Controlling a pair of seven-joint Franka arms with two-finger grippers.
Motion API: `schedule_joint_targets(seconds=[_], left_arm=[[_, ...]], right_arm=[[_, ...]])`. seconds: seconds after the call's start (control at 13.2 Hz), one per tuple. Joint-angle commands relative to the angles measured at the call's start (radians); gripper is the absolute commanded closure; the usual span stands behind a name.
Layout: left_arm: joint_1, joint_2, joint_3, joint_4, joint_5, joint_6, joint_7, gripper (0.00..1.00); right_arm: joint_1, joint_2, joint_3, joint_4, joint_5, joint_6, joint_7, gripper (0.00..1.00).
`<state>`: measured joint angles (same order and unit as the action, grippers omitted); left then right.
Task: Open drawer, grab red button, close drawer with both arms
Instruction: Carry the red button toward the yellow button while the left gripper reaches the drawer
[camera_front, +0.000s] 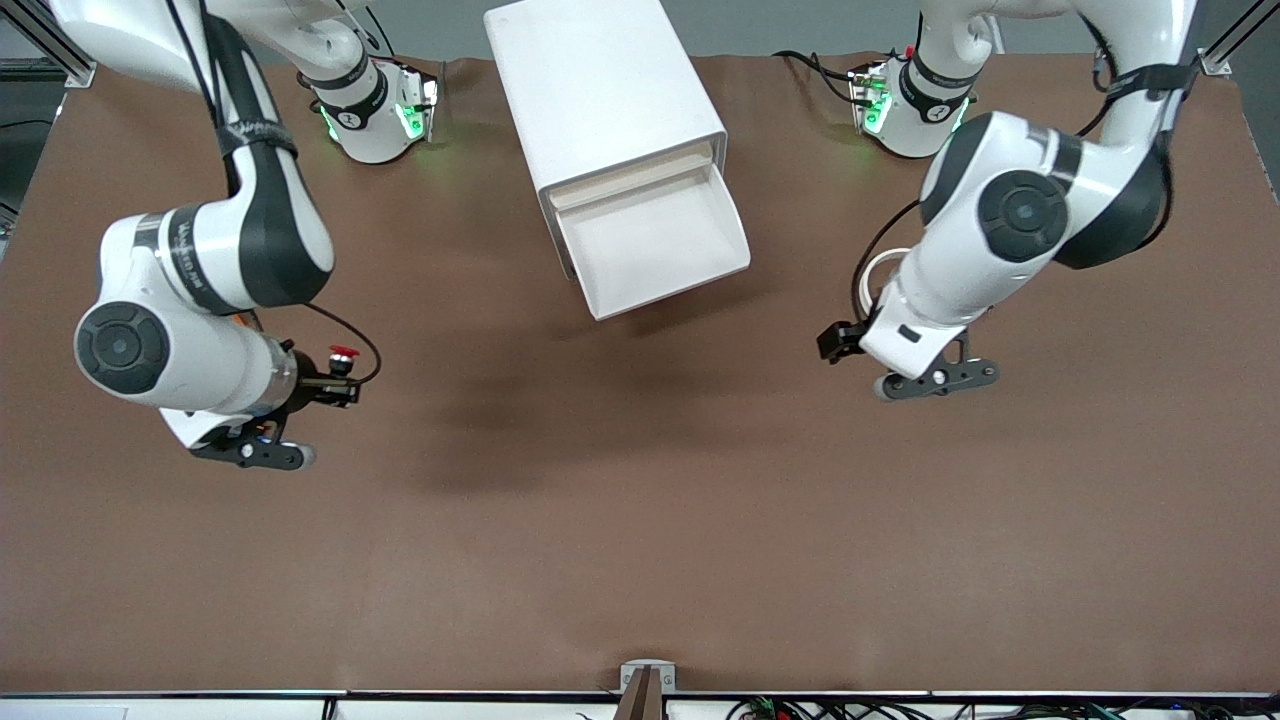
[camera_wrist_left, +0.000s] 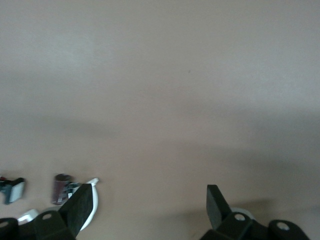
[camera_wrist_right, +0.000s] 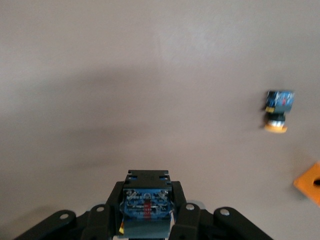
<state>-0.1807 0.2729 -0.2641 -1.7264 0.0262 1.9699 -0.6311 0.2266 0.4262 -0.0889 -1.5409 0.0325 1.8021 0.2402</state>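
Looking down on a brown, matte worktop (camera_front: 640, 540), with grey floor edging past it at the arms' end.

Standing between the two green-lit bases: a white box cabinet (camera_front: 600, 90), turned a little askew. Sticking out of its front, toward the front camera: the drawer (camera_front: 655, 250), the uppermost one, pulled well out, showing a shallow white tray with a beige-edged front and nothing visible inside.

Hanging over bare worktop toward the right arm's end: the right gripper (camera_front: 335, 380), pressed together and pinching the button (camera_front: 343, 353). Showing in the front view as a tiny red mushroom cap on a dark body. Showing in the right wrist view as a black-and-blue block (camera_wrist_right: 147, 207) with a small red mark on its face, clamped between the black fingers (camera_wrist_right: 107, 222), cap pointing away from the camera.

Lying on the worktop in that same wrist view, well apart from the held one: a like button with a yellow-orange cap (camera_wrist_right: 276, 112), and near it an orange cube (camera_wrist_right: 310, 182), cut off at the picture's edge.

Waiting over bare worktop toward the left arm's end: the left gripper (camera_front: 838, 340), spread wide and holding nothing, both black fingers (camera_wrist_left: 80, 205) showing in the left wrist view with brown surface and a white curved thing between them.
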Motion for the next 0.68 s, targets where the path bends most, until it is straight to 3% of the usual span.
schedule_joint_targets(seconds=[0.0, 0.38, 0.6], left_arm=[[-0.040, 0.038, -0.003, 0.024, 0.027, 0.014, -0.088, 0.00], [-0.112, 0.104, -0.003, 0.024, 0.034, 0.089, -0.270, 0.00], [-0.167, 0.137, -0.004, 0.024, 0.032, 0.130, -0.360, 0.00]], right_arm=[[-0.065, -0.041, 0.021, -0.142, -0.035, 0.153, -0.084, 1.00], [-0.168, 0.009, 0.021, -0.245, -0.040, 0.406, -0.121, 1.00], [-0.182, 0.052, 0.021, -0.245, -0.040, 0.445, -0.093, 1.00]])
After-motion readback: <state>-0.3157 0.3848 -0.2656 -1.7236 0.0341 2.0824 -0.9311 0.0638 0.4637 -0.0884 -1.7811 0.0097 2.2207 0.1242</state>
